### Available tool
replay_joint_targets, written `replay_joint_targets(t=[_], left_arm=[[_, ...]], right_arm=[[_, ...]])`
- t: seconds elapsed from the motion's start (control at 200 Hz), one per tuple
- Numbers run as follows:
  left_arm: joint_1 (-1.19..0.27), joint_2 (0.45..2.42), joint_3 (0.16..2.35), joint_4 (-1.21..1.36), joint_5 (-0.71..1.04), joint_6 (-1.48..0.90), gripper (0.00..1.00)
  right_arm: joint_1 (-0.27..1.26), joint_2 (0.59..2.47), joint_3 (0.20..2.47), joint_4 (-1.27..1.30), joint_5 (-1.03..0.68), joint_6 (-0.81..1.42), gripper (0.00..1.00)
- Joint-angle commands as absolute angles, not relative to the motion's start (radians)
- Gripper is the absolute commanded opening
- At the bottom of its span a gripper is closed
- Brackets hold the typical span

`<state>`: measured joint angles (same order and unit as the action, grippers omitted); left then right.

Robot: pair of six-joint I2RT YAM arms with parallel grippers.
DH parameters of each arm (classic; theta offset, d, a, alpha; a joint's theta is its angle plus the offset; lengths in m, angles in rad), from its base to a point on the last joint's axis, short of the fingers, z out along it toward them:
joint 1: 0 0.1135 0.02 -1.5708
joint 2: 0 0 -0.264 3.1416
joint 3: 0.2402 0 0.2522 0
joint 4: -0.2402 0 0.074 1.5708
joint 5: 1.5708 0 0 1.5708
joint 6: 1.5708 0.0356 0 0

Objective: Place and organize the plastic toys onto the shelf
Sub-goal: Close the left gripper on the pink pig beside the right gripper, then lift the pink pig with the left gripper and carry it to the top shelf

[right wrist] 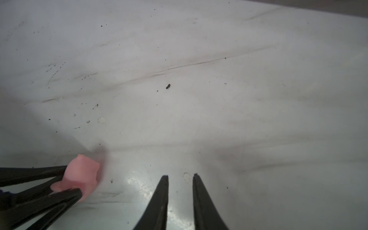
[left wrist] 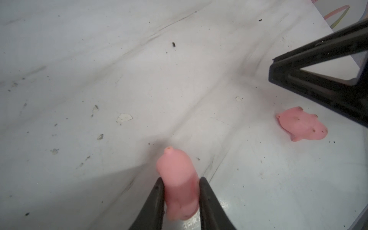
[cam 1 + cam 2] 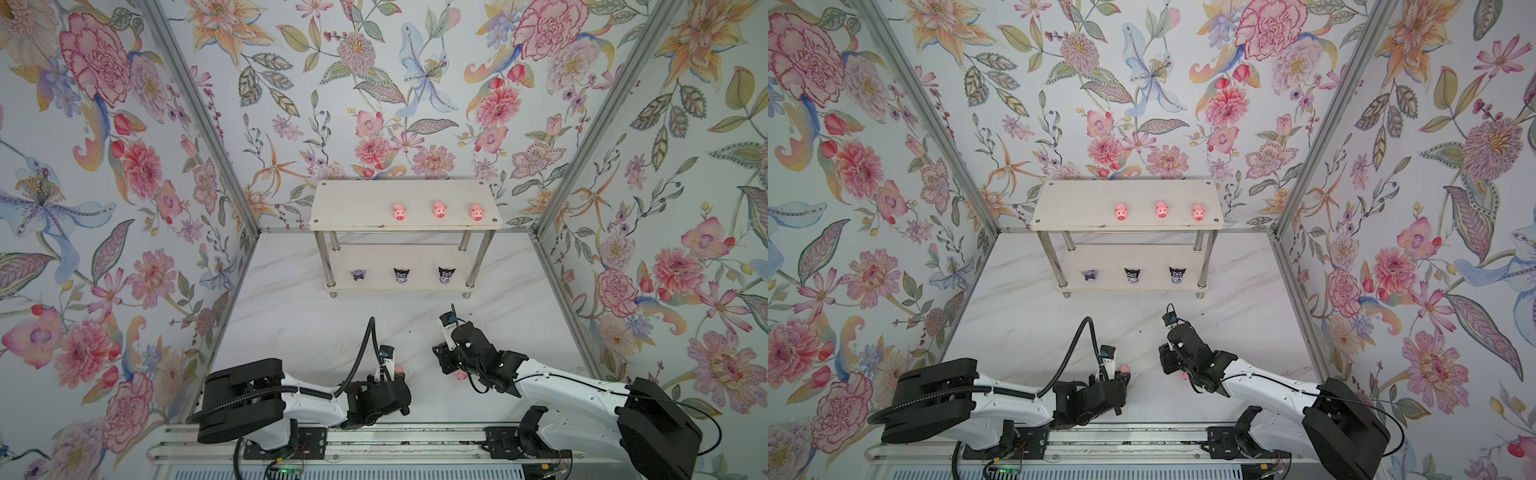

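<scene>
Protruding lengthwise beyond left fingers (image 2: 153, 203), pinched pig (image 2: 179, 185)

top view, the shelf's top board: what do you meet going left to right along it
On the shelf's top board: left pink pig → middle pink pig → right pink pig, standing apart from one another in a row.

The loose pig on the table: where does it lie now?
In a top view the loose pig lies on the table near the front, right of middle, close by the right claw.
</scene>
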<state>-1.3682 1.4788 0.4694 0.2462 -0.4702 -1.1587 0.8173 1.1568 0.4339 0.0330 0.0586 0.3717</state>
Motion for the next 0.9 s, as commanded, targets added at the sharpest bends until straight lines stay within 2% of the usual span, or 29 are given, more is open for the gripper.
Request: replay_joint_targets(t=[0.0, 0.2, 0.395, 0.626, 0.786, 0.896], left_arm=[[-1.357, 1.427, 0.529, 0.159, -0.529, -1.099, 0.28], [-1.254, 1.227, 0.662, -0.03, -0.524, -0.88, 0.26], [-1.086, 1.111, 0.956, -0.294, -0.494, -0.628, 0.26], [-0.912, 1.198, 1.354, -0.486, -0.457, -0.403, 0.26], [-0.833, 1.304, 1.563, -0.538, -0.416, -0.303, 0.27], [-0.758, 1.366, 1.66, -0.549, -0.322, -0.266, 0.27]], right_arm=[[0.797, 1.178, 0.397, 0.115, -0.013, 0.355, 0.24], [0.79, 1.231, 0.372, 0.191, -0.087, 0.372, 0.24], [0.791, 1.317, 0.372, 0.249, -0.165, 0.386, 0.21], [0.796, 1.334, 0.374, 0.255, -0.189, 0.401, 0.2], [0.796, 1.247, 0.346, 0.246, -0.149, 0.399, 0.2], [0.796, 1.166, 0.32, 0.231, -0.102, 0.396, 0.2]])
